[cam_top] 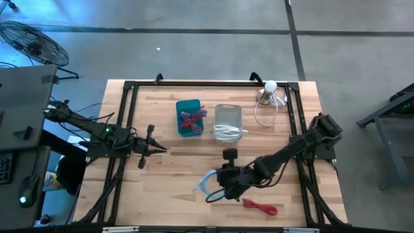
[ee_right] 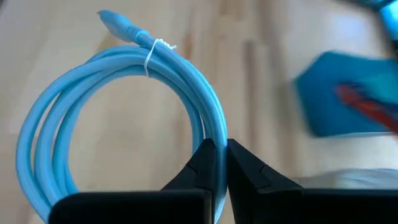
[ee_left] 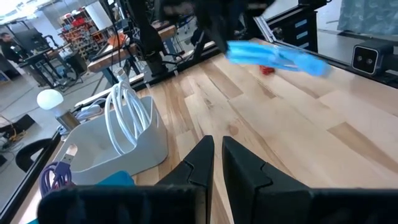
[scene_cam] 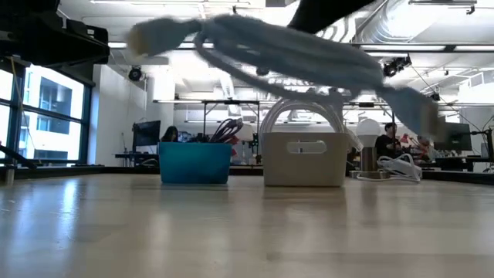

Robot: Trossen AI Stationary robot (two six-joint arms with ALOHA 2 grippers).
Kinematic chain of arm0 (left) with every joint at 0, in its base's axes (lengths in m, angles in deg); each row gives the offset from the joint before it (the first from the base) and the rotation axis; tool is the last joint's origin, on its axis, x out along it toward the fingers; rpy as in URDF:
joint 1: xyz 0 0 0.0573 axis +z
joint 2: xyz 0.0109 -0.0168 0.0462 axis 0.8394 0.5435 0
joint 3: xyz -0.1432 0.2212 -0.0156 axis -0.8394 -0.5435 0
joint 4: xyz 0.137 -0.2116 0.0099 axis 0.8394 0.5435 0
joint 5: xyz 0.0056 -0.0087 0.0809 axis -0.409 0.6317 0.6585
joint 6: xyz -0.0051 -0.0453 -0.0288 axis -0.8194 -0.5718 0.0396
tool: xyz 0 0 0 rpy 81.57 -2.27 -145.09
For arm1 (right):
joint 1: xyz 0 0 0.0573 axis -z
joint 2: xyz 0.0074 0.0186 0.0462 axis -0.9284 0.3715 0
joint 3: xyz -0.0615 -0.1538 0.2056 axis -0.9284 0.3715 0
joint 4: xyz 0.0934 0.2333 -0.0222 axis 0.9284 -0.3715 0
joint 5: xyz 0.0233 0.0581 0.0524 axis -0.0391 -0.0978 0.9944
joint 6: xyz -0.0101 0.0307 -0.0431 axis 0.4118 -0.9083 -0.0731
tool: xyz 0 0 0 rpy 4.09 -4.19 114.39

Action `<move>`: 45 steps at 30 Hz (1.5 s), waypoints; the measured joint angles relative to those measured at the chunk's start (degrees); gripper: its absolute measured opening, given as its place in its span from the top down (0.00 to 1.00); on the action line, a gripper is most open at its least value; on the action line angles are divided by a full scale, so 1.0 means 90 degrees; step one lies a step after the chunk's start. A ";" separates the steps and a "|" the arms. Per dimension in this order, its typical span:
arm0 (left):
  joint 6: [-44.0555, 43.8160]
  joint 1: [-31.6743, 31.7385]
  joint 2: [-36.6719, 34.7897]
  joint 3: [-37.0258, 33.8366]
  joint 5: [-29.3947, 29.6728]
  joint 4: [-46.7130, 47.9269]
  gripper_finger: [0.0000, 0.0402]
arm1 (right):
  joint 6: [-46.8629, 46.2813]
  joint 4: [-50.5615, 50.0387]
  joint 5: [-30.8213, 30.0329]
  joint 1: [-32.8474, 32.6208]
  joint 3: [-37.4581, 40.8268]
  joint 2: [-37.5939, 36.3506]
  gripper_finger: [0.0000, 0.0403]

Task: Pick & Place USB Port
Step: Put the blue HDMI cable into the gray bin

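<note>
High view: right gripper (cam_top: 223, 188) clenched on coiled blue cable (cam_top: 207, 183) over front of table (cam_top: 174, 188); left gripper (cam_top: 157, 148) pinched closed, idle at left
Low view: cable aloft before blue bin (scene_cam: 194, 162) and white bin (scene_cam: 304, 158)
Right wrist: fingers (ee_right: 208, 163) pinching cable loop

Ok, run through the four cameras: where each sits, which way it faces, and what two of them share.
High view: above the table, looking straight down; both arms show, the right gripper holding the light blue cable.
Low view: at table-top height, looking across at the blue bin and white bin; the cable hangs blurred overhead.
Left wrist view: on the left arm, looking past its shut fingers over the table.
Right wrist view: looking past fingers pinching the cable.
Shared: all four show the cable.
</note>
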 joint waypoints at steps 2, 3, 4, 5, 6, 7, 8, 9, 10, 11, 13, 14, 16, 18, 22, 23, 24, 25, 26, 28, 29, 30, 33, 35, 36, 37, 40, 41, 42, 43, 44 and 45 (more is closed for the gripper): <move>0.0004 0.0000 0.0002 0.0000 0.0000 0.0004 0.92 | 0.0080 -0.0388 -0.0448 -0.0041 -0.0230 -0.0111 0.98; 0.0007 0.0001 0.0002 0.0000 0.0005 0.0002 0.92 | 0.0129 -0.0538 -0.0634 -0.0055 -0.0334 -0.0176 0.98; 0.0017 0.0000 -0.0001 0.0000 0.0027 0.0005 0.92 | 0.0160 -0.0682 -0.0807 -0.0055 -0.0427 -0.0244 0.98; 0.0031 0.0001 0.0000 0.0000 0.0032 0.0002 0.92 | 0.0191 -0.0805 -0.1017 -0.0055 -0.0505 -0.0311 0.98; 0.0043 0.0000 0.0002 0.0000 0.0034 0.0003 0.92 | 0.0244 -0.0909 -0.1224 -0.0050 -0.0573 -0.0380 0.98; 0.0045 0.0001 0.0002 0.0000 0.0041 0.0005 0.92 | 0.0292 -0.1024 -0.1405 -0.0045 -0.0637 -0.0448 0.98; 0.0046 0.0000 0.0002 0.0000 0.0048 0.0002 0.92 | 0.0329 -0.1128 -0.1572 -0.0036 -0.0684 -0.0520 0.98; 0.0046 0.0000 0.0000 0.0000 0.0051 0.0002 0.92 | 0.0379 -0.1205 -0.1736 -0.0014 -0.0727 -0.0604 0.98; 0.0046 0.0001 0.0002 0.0000 0.0053 0.0005 0.92 | 0.0429 -0.1240 -0.1897 0.0010 -0.0753 -0.0702 0.98; 0.0046 0.0000 0.0002 0.0000 0.0054 0.0005 0.92 | 0.0482 -0.1279 -0.2015 0.0051 -0.0773 -0.0803 0.98; 0.0051 0.0000 0.0002 0.0000 0.0066 0.0005 0.92 | 0.0639 -0.1286 -0.2231 0.0148 -0.0786 -0.1021 0.98; 0.0083 0.0000 0.0002 0.0000 0.0088 0.0007 0.92 | 0.0723 -0.1298 -0.2253 0.0219 -0.0786 -0.1129 0.98; 0.0175 0.0002 0.0002 0.0000 0.0104 0.0007 0.92 | 0.0828 -0.1293 -0.2404 0.0384 -0.0786 -0.1337 0.98; 0.0255 0.0000 0.0000 0.0000 0.0111 0.0010 0.92 | 0.0981 -0.1329 -0.2504 0.0569 -0.0786 -0.1536 0.98; 0.0264 0.0002 0.0002 0.0000 0.0230 0.0063 0.92 | 0.1149 -0.1357 -0.2565 0.1034 -0.0786 -0.1880 0.98; 0.0267 0.0002 0.0001 0.0000 0.0267 0.0090 0.92 | 0.1158 -0.1373 -0.2563 0.1162 -0.0786 -0.1950 0.98; 0.0264 0.0000 -0.0001 0.0000 0.0315 0.0136 0.92 | 0.1162 -0.1382 -0.2558 0.1294 -0.0786 -0.2008 0.98; 0.0267 0.0000 -0.0001 0.0000 0.0372 0.0185 0.92 | 0.1180 -0.1412 -0.2558 0.1426 -0.0786 -0.2068 0.98; 0.0268 0.0001 -0.0001 0.0000 0.0409 0.0256 0.92 | 0.1214 -0.1440 -0.2556 0.1551 -0.0786 -0.2124 0.98; 0.0265 0.0002 0.0000 0.0000 0.0453 0.0365 0.92 | 0.1291 -0.1437 -0.2533 0.1803 -0.0786 -0.2198 0.98; 0.0267 0.0002 0.0002 0.0000 0.0461 0.0391 0.92 | 0.1310 -0.1436 -0.2524 0.1926 -0.0786 -0.2231 0.98; 0.0267 0.0000 0.0002 0.0000 0.0461 0.0388 0.92 | 0.1319 -0.1439 -0.2513 0.2047 -0.0786 -0.2247 0.98; 0.0264 0.0002 -0.0001 0.0000 0.0461 0.0381 0.92 | 0.1375 -0.1444 -0.2402 0.2420 -0.0785 -0.2258 0.98; 0.0267 0.0002 0.0000 0.0000 0.0461 0.0384 0.92 | 0.1444 -0.1504 -0.2419 0.2649 -0.0783 -0.2255 0.98; 0.0267 0.0001 -0.0001 0.0000 0.0461 0.0381 0.92 | 0.1444 -0.1527 -0.2419 0.2770 -0.0783 -0.2231 0.98; 0.0267 0.0002 -0.0001 0.0000 0.0461 0.0381 0.92 | 0.1444 -0.1562 -0.2420 0.2890 -0.0783 -0.2221 0.98; 0.0267 0.0000 -0.0001 0.0000 0.0461 0.0381 0.92 | 0.1443 -0.1675 -0.2430 0.3216 -0.0681 -0.2216 0.98; 0.0267 0.0002 -0.0001 0.0000 0.0461 0.0381 0.92 | 0.1441 -0.1666 -0.2423 0.3323 -0.0611 -0.2216 0.98; 0.0264 0.0002 0.0002 0.0000 0.0459 0.0381 0.92 | 0.1424 -0.1686 -0.2416 0.3419 -0.0542 -0.2216 0.98; 0.0267 0.0002 0.0002 0.0000 0.0461 0.0384 0.92 | 0.1393 -0.1735 -0.2405 0.3515 -0.0467 -0.2216 0.98; 0.0267 0.0001 -0.0001 0.0000 0.0459 0.0381 0.92 | 0.1379 -0.1781 -0.2351 0.3615 -0.0383 -0.2216 0.98; 0.0267 0.0002 -0.0001 0.0000 0.0459 0.0381 0.92 | 0.1345 -0.1788 -0.2262 0.3702 -0.0283 -0.2214 0.98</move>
